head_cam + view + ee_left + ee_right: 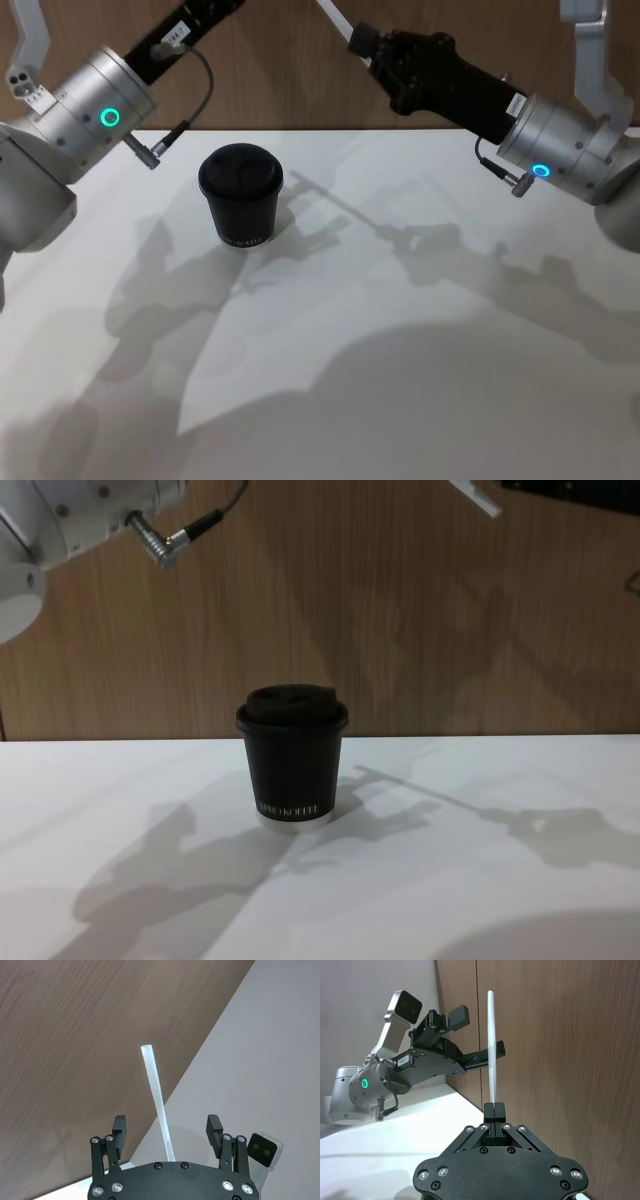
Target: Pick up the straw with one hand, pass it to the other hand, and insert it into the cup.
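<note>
Left gripper (166, 1126) had its jaws spread wide with the straw (157, 1097) running up between them, touching neither as far as I could tell; the cup (240, 195) stood on the table (420, 360) with its lid (292, 705) on, well below both grippers and nearer the left one. Right gripper (494, 1108) was clamped on the straw's end, the rest sticking straight out past its tips. Judgement: handover step, so centre the straw in the left jaws, close left fully before right releases, and leave enough length free to reach the lid hole.
</note>
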Robot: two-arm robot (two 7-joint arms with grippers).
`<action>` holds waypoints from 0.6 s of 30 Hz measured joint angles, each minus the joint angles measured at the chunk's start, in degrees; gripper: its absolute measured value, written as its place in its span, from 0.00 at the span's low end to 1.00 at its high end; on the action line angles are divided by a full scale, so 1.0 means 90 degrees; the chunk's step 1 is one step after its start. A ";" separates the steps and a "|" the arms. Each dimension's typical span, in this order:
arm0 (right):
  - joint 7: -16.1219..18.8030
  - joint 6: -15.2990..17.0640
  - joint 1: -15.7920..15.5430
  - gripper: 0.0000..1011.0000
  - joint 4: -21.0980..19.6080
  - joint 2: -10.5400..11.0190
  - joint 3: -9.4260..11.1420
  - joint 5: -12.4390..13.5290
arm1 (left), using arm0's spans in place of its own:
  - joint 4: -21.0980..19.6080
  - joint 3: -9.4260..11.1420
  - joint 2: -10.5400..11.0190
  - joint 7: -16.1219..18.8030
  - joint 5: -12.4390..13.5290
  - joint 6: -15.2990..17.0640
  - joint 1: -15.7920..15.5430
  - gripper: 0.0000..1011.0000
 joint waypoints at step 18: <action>0.0001 0.0000 0.0000 0.00 0.0000 0.0000 0.0000 0.0000 | 0.0485 0.0116 -0.0163 -0.0210 -0.0288 0.0087 -0.0276 0.99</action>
